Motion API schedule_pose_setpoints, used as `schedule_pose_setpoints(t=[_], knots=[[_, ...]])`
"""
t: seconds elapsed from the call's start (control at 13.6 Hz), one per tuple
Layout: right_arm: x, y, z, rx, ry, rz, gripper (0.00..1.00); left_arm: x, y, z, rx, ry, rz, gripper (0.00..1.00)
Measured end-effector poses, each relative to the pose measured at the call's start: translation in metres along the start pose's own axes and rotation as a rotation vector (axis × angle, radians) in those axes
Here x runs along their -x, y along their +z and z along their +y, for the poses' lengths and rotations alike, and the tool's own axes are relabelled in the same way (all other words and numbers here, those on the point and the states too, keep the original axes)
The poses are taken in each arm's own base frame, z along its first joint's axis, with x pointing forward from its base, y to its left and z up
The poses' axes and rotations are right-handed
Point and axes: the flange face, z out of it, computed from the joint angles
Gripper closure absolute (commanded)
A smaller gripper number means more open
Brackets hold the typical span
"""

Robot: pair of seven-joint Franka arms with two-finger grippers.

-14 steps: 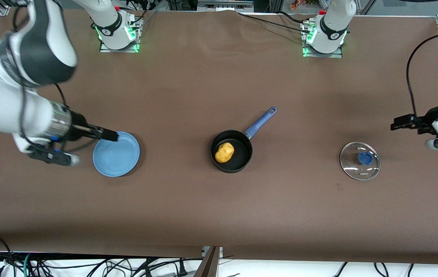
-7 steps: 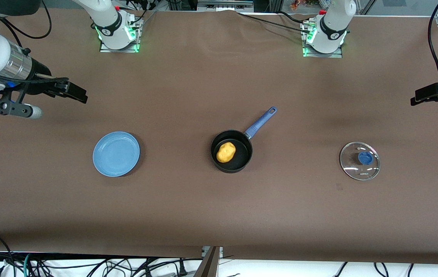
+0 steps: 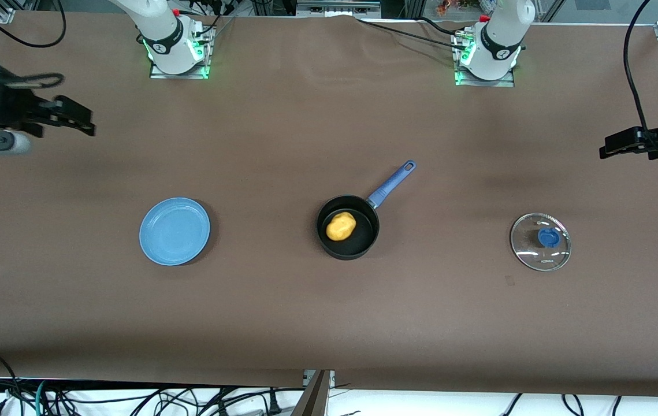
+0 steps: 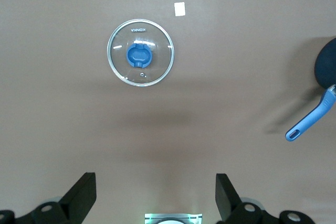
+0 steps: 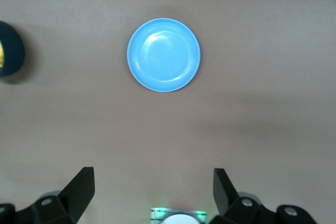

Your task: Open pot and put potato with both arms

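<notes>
The black pot (image 3: 348, 227) with its blue handle (image 3: 391, 183) stands open at the table's middle, and the yellow-orange potato (image 3: 340, 226) lies inside it. Its glass lid (image 3: 540, 241) with a blue knob lies flat on the table toward the left arm's end; it also shows in the left wrist view (image 4: 140, 52). My left gripper (image 3: 617, 143) is open and empty, high over the table's left-arm end. My right gripper (image 3: 74, 121) is open and empty, high over the right-arm end. The pot's edge shows in the right wrist view (image 5: 9, 49).
A flat blue plate (image 3: 174, 231) lies empty toward the right arm's end, also in the right wrist view (image 5: 164, 55). A small pale tag (image 4: 179, 9) lies on the brown cloth near the lid. The arm bases (image 3: 175, 43) stand along the table's edge farthest from the front camera.
My right gripper has risen from the blue plate and drawn back toward the table's right-arm end. My left gripper has lifted away from the lid. The potato has settled in the pot.
</notes>
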Motion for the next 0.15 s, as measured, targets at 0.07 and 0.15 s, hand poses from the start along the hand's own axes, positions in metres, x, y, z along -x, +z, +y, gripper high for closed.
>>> schedule_pose_setpoints(t=[0.07,0.15], knots=[[0.0049,-0.0017,0.0102,-0.001,-0.012,0.005,0.00,-0.0003,0.0004,0.0020,-0.001,0.002,-0.001,0.00],[0.0115,-0.0042,0.0148,-0.002,-0.017,0.009,0.00,-0.0003,0.0004,0.0018,-0.001,0.002,-0.001,0.00]])
